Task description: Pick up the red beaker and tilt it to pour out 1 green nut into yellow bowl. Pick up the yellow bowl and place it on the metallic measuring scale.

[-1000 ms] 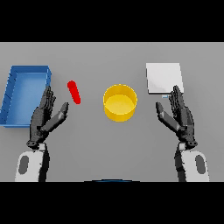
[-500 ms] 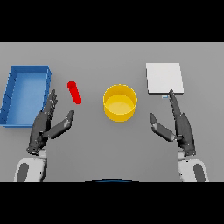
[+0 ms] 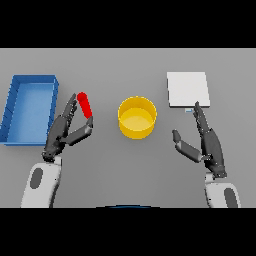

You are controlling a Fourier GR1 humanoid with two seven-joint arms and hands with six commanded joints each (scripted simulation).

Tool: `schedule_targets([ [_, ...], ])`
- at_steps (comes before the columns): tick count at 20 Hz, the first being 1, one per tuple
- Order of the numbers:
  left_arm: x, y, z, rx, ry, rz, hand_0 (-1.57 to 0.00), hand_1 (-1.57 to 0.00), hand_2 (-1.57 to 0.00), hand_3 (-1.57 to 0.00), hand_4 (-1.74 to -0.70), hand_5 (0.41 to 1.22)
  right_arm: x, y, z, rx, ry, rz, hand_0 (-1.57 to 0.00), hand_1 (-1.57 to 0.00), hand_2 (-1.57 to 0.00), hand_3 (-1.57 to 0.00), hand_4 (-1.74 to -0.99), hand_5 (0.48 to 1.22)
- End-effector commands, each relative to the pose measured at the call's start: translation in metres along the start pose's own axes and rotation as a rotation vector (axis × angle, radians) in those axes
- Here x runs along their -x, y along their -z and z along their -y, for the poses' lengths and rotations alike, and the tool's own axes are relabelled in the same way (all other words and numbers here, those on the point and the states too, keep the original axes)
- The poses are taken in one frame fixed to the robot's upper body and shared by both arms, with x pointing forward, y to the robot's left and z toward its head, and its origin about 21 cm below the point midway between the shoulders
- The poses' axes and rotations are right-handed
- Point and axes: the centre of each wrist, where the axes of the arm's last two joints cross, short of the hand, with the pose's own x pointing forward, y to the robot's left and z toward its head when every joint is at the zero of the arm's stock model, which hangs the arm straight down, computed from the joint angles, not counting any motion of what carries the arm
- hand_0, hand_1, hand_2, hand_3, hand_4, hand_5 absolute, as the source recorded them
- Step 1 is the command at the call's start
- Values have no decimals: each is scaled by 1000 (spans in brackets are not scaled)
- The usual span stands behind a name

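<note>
The red beaker (image 3: 85, 104) is a small red cylinder standing upright on the table, left of the yellow bowl (image 3: 137, 117). My left hand (image 3: 62, 131) is open, its fingertips right beside the beaker's upper part and its thumb stretched toward it, with nothing held. The bowl stands at the table's middle; no green nut shows in it. The metallic measuring scale (image 3: 187, 89), a flat pale square, lies at the back right. My right hand (image 3: 207, 142) is open below the scale, right of the bowl, thumb pointing toward the bowl.
A blue tray (image 3: 29, 108) with raised walls sits at the far left, close behind my left hand.
My left hand has moved up and to the right, so its fingers now reach the red beaker. My right hand has dropped lower and turned edge-on, farther from the scale.
</note>
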Motion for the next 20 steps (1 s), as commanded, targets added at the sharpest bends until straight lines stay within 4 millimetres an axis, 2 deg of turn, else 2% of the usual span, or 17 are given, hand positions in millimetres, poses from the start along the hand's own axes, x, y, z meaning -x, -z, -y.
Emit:
schedule_targets([
  [1, 1, 6, -3, -4, 4, -5, 1, 1, 1, 1, -1379, 739, -2, 1, 1, 5, 2, -6, 1, 1, 1, 1, -1308, 679],
  [3, 4, 20, -1, -16, 8, -28, 1, 1, 1, 1, -1376, 738, -3, -2, 2, 8, 11, 5, 1, 1, 1, 1, -1321, 683],
  [7, 21, 34, -3, -14, 1, -70, 1, 1, 1, 1, -1345, 718, -3, 3, 5, 18, 13, -27, 1, 1, 1, 1, -1339, 688],
  [13, 18, 61, 3, -8, 1, -57, 1, 1, 1, 1, -1319, 711, 0, 2, 2, 17, 19, -17, 1, 1, 1, 1, -1333, 687],
  [15, 16, 68, -2, -13, 4, -67, 1, 1, 1, 1, -1314, 704, 1, 2, 7, 18, 20, -11, 1, 1, 1, 1, -1332, 685],
  [20, 16, 79, 3, 12, 10, -58, 1, 1, 1, 1, -1332, 715, -5, 7, 3, 18, 16, -8, 1, 1, 1, 1, -1311, 682],
])
